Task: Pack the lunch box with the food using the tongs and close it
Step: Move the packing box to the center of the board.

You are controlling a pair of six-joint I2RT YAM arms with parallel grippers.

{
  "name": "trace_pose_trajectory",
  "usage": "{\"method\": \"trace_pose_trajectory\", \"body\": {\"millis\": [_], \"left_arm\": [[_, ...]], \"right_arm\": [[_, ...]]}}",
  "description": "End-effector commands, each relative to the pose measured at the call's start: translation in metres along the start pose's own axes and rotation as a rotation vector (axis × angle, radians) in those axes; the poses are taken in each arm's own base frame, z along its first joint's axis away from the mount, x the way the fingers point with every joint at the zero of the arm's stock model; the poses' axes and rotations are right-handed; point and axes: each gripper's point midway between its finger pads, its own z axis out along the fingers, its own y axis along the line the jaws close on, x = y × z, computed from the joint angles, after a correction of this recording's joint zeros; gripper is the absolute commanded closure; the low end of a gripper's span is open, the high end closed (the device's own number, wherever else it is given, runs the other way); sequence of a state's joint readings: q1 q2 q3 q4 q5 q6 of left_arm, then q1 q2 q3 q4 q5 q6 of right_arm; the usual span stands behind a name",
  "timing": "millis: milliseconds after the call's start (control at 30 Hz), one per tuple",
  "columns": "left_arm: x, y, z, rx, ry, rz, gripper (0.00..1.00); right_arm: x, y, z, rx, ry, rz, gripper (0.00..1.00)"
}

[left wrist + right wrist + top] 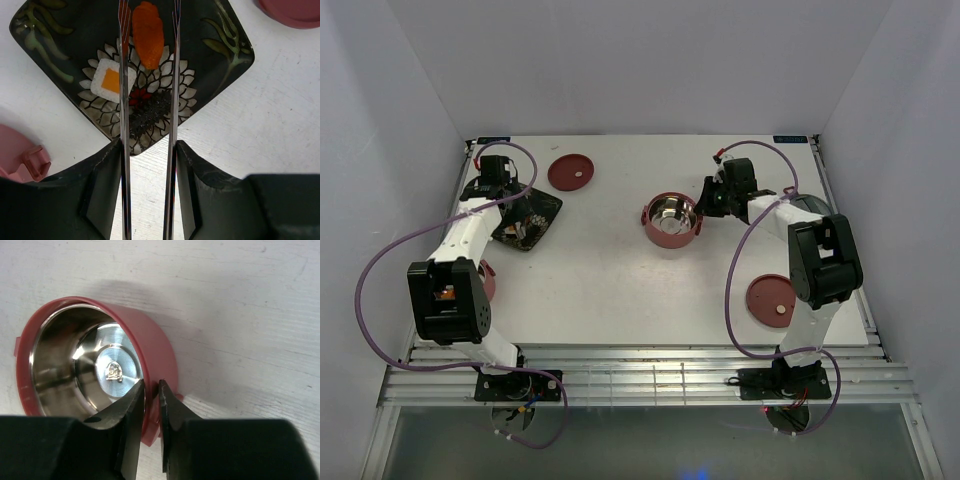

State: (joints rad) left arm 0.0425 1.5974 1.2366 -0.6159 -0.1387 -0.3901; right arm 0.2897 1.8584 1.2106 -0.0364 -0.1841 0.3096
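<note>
Wrist views alone show tongs (174, 100) straddling food (148, 34), lunch box (157, 342) rim pinched.

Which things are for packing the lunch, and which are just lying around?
For the job: tongs, orange food, white roll, bowl, far lid, near lid.
Just lying about: flowery plate under the food, purple cables.

Open red lunch box tier (672, 220) upright, orange food (147, 32) between tongs (124, 100)
</note>
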Motion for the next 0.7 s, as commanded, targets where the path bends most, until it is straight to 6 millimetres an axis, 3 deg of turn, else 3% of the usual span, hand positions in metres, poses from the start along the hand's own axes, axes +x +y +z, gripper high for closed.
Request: {"method": "trace_pose_trajectory", "body": {"millis": [0,67,233,367,667], "left_arm": [[-0.006,0.002,-0.003,-0.014,-0.025,-0.012,0.45],[-0.003,0.001,0.001,-0.013,-0.007,-0.011,0.45],[-0.002,0.001,0.004,-0.020,-0.001,-0.012,0.45],[-0.002,0.002,0.005,-0.022,0.003,-0.012,0.45],[0.001,-0.001,0.010,-0.004,0.024,-0.011,0.46]], "right_arm": [[-0.020,0.017,-0.007,-0.031,-0.087,-0.016,0.77],[-0.021,0.019,-0.010,-0.033,-0.094,-0.020,0.73],[-0.030,0.030,-0.018,-0.046,-0.120,-0.037,0.48],[-0.037,0.040,-0.031,-0.057,-0.139,-0.049,0.41],[-0.056,0.075,-0.091,-0.117,-0.216,-0.093,0.37]]}}
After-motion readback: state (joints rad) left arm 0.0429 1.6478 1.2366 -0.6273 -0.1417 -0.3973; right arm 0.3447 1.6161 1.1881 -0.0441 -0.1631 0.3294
